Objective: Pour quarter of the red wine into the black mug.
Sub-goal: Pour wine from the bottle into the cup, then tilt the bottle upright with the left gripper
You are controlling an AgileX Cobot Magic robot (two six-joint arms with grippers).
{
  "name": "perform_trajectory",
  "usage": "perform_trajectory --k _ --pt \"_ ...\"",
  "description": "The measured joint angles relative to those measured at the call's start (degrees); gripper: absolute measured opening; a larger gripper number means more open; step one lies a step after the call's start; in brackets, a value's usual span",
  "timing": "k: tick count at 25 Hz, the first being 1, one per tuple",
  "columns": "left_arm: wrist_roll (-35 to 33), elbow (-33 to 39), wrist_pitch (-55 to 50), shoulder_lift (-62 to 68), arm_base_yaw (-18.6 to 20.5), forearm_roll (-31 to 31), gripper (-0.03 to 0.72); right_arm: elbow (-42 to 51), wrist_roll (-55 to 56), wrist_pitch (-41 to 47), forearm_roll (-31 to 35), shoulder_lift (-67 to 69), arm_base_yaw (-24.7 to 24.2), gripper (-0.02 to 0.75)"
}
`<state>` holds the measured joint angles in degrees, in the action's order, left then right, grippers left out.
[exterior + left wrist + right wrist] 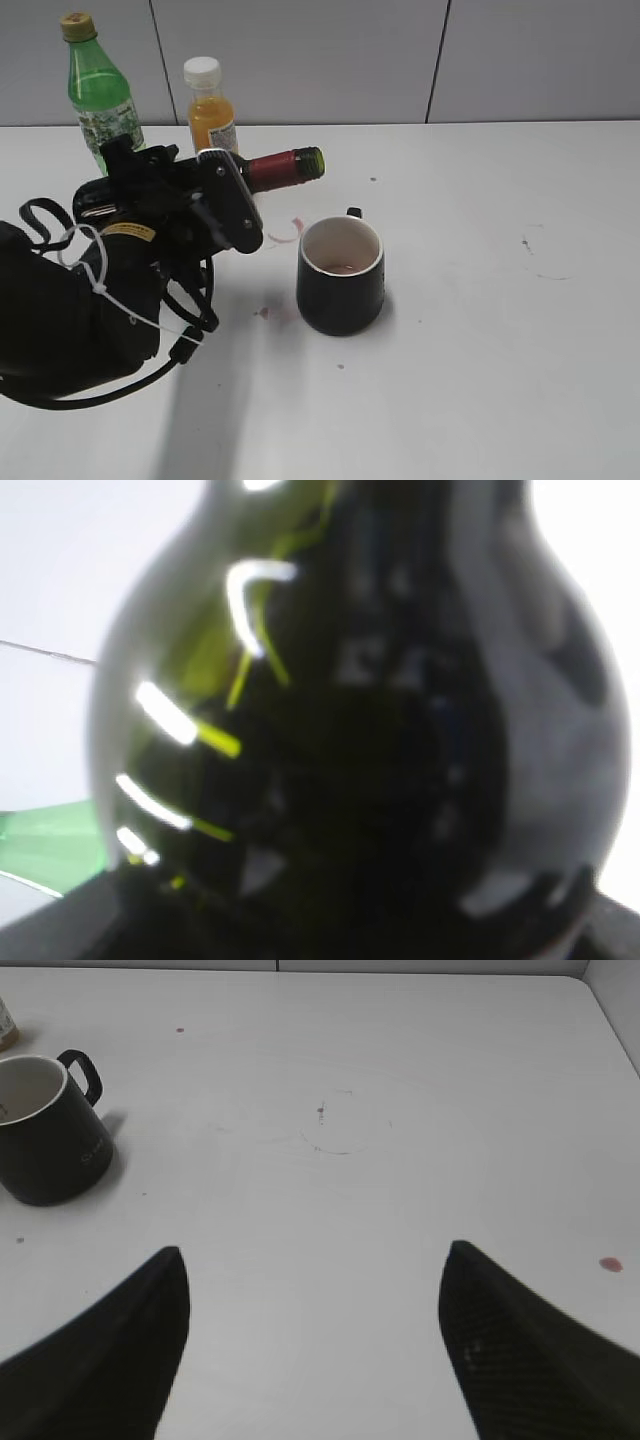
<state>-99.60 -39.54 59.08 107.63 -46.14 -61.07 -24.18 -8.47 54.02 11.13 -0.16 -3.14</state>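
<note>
My left gripper (215,200) is shut on the red wine bottle (285,166) and holds it nearly level above the table. The bottle's mouth points right and sits above and just left of the black mug (341,275). The mug stands upright with a white inside and a little red liquid at the bottom. The dark green bottle body (360,730) fills the left wrist view. The mug also shows in the right wrist view (45,1155) at the far left. My right gripper (315,1250) is open and empty over bare table, well right of the mug.
A green plastic bottle (100,95) and an orange juice bottle (210,105) stand at the back left by the wall. Red spill marks lie on the white table (480,330) left of the mug (265,312) and at the right in the right wrist view (610,1264).
</note>
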Motion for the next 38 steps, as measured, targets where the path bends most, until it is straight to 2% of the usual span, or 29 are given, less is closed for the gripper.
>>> perform_trajectory --k 8,26,38 --pt "-3.61 -0.04 2.91 3.98 0.06 1.65 0.536 0.00 0.05 0.00 0.00 0.00 0.00 0.591" --pt "-14.40 -0.67 4.47 4.17 0.67 4.13 0.536 0.00 0.02 0.00 0.00 0.00 0.00 0.591" --pt "-15.97 -1.70 4.71 4.34 0.77 4.07 0.536 0.00 -0.03 0.00 0.00 0.00 0.00 0.590"
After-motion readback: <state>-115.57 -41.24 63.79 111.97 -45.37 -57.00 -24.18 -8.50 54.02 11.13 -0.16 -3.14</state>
